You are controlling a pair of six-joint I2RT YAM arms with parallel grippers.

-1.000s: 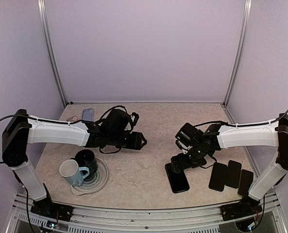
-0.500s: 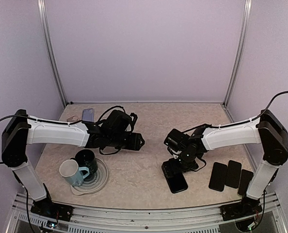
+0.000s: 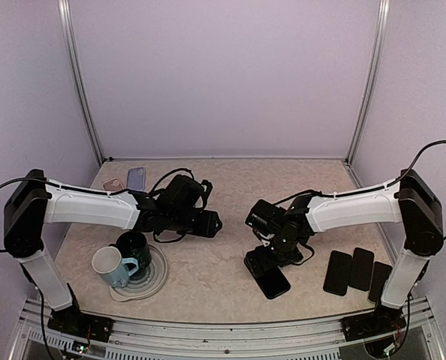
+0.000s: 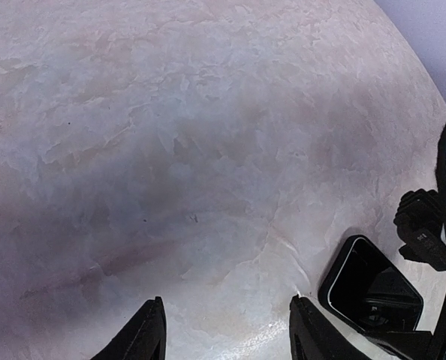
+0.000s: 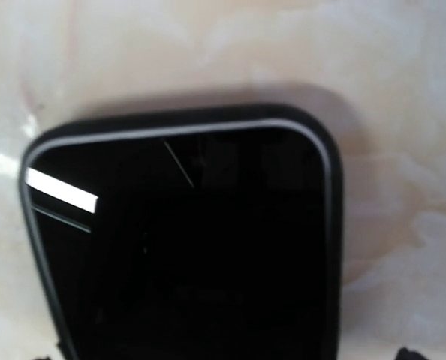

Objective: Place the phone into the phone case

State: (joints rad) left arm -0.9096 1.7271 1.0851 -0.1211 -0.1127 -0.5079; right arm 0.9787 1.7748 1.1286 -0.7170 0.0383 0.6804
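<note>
Right jaws: wide apart, empty, low over phone [image 3: 277, 283] lying flat on counter [image 3: 208, 277], apparently within case [image 5: 336, 225] rim. Left jaws: half-parted, empty. Press corners evenly; confirm flush seating.

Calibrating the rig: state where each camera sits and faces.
Top external: above, behind the bases, looking down at the table; left arm and right arm show.
Left wrist: on the left arm, facing down across the table; left end effector fingertips show.
Right wrist: close above the phone; barely any own parts show.
Shared: all three see the phone.
</note>
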